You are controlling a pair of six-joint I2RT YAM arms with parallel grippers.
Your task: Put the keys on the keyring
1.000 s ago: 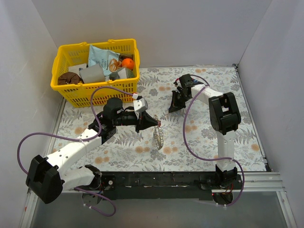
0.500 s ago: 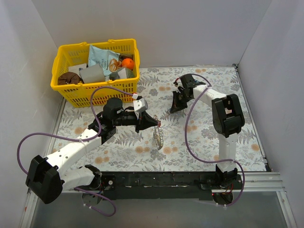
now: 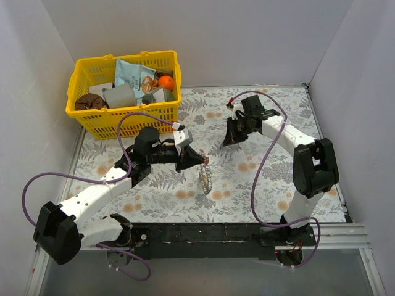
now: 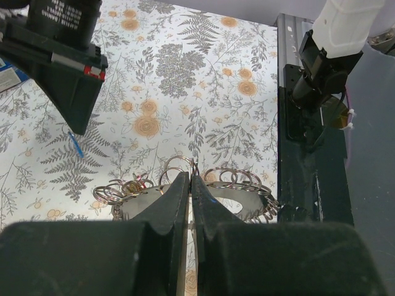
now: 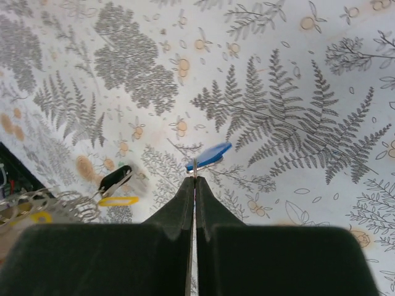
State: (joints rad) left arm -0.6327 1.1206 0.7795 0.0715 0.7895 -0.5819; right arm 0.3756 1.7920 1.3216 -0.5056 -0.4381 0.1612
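Note:
My left gripper [image 3: 201, 160] is shut on the keyring [image 3: 207, 179], a silvery hoop with many small coiled rings that hangs below its fingertips. In the left wrist view the shut jaws [image 4: 190, 179] pinch the hoop [image 4: 247, 186] at its top. My right gripper [image 3: 228, 142] is to the right of it and is shut on the blue-headed key [image 5: 210, 155], held at its metal blade just above the mat [image 5: 195, 179]. The blue key also shows in the left wrist view [image 4: 75, 145]. A dark-headed key [image 5: 115, 177] and a yellow-headed key [image 5: 118, 200] sit by the keyring [image 5: 55, 206].
A yellow basket [image 3: 83, 68] with a blue-green packet, an orange ball and other items stands at the back left. The floral mat [image 3: 271, 166] covers the table. The black base rail [image 4: 308, 154] runs along the near edge. White walls enclose the space.
The right arm's elbow has swung out to the right and lower, while its gripper rose and moved a little sideways. The left arm and keyring have not moved.

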